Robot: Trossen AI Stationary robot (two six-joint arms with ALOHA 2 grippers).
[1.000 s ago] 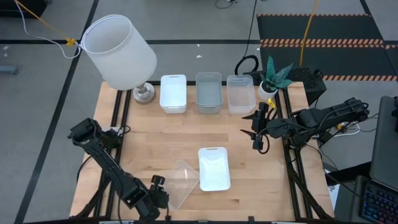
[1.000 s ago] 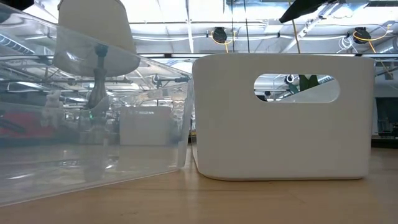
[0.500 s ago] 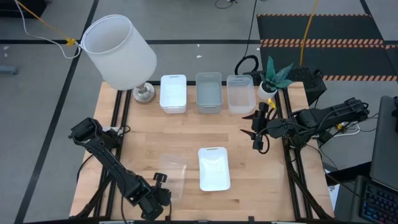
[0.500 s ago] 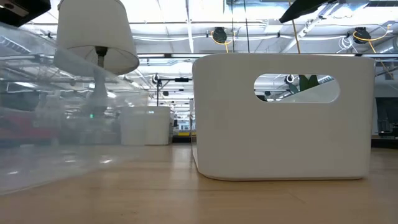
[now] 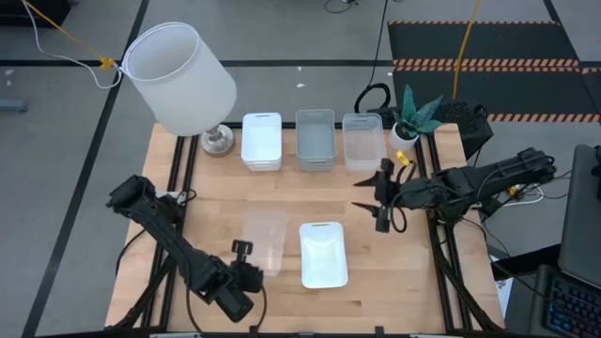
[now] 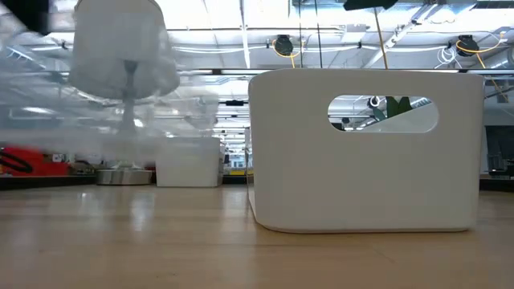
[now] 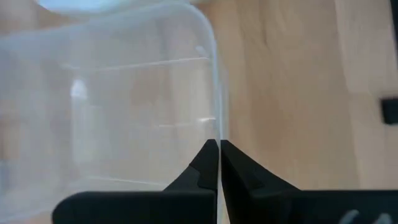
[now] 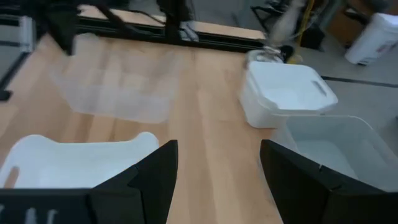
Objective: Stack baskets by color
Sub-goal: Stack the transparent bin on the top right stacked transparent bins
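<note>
The left gripper (image 7: 218,144) is clamped on the clear basket's (image 5: 262,239) near rim; the right gripper (image 5: 371,202) stands apart, far right.

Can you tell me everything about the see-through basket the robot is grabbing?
The clear basket is a small, shallow, rectangular bin of see-through plastic with rounded corners, so the wooden table shows through it. It looks empty. The left gripper is shut on its thin rim at the near end. In the low view it looks blurred and raised off the tabletop. It sits just left of the single white basket, apart from it.
</note>
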